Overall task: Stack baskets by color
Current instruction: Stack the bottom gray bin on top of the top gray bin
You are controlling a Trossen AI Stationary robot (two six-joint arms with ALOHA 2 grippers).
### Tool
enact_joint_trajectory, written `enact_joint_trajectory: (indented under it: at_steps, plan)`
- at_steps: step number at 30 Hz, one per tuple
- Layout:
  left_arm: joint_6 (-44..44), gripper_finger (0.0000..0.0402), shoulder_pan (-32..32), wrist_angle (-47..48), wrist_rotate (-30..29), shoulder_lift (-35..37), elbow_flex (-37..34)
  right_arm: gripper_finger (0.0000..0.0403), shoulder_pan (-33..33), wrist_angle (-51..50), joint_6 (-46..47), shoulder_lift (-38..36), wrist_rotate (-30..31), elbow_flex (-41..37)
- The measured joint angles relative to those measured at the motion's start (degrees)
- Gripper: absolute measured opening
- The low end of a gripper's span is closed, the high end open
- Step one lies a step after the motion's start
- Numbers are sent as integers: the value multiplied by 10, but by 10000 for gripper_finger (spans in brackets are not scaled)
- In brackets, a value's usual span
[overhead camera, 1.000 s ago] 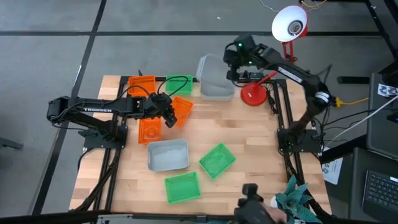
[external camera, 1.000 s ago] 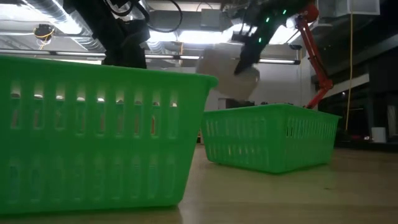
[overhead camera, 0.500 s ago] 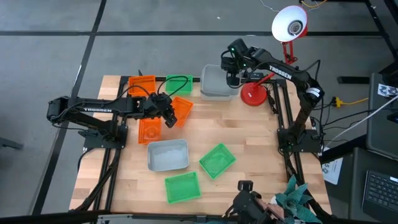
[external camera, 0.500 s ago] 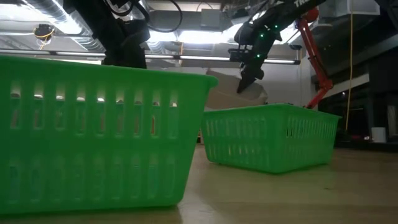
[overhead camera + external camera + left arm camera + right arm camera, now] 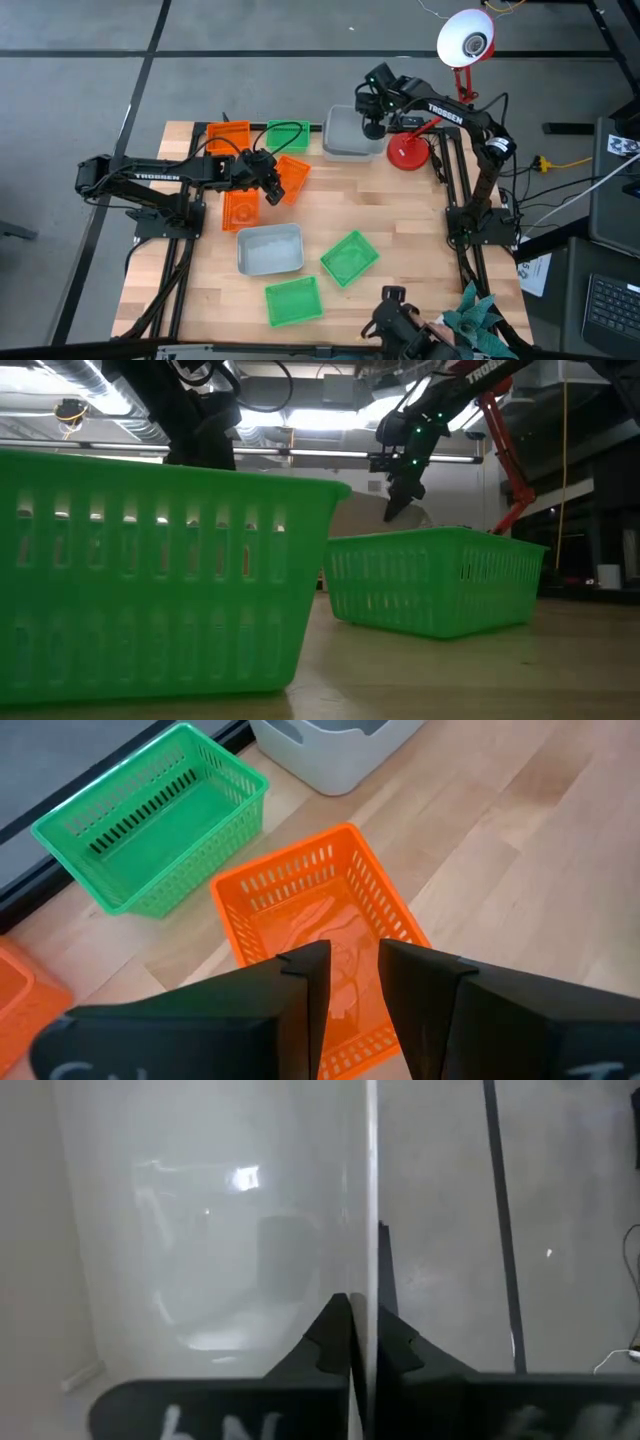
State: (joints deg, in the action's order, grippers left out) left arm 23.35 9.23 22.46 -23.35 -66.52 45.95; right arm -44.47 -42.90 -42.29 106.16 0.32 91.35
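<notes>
Gripping the rim of a grey-white basket point(image 5: 348, 135) at the far edge of the table point(image 5: 420, 230), my right gripper point(image 5: 372, 126) has its fingers point(image 5: 335, 1330) pressed together on the thin translucent wall, one either side; the basket is held up above the wood, over another grey-white bin beside the lamp's red base point(image 5: 407, 153). My left gripper point(image 5: 270, 182) hovers near the far-left corner with its fingers point(image 5: 305, 985) slightly apart, holding nothing, directly over a tilted orange basket point(image 5: 291, 178). That basket lies ahead of and beneath the fingers, its long axis running roughly away from them, so the left arm is plainly the nearer one for it. Two more orange baskets point(image 5: 228, 138) point(image 5: 240, 208) flank it, a green basket point(image 5: 288, 136) lies just beyond, another grey-white basket point(image 5: 269, 248) rests mid-table, and two green baskets point(image 5: 349, 257) point(image 5: 293, 300) lie towards the near edge.
</notes>
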Motion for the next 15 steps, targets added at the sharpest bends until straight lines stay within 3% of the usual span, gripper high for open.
enact_joint_trajectory:
  at_steps: [15]
  plan:
    - [0,80,0,0,0,0,0,95,0,2,-17,7,0,0]
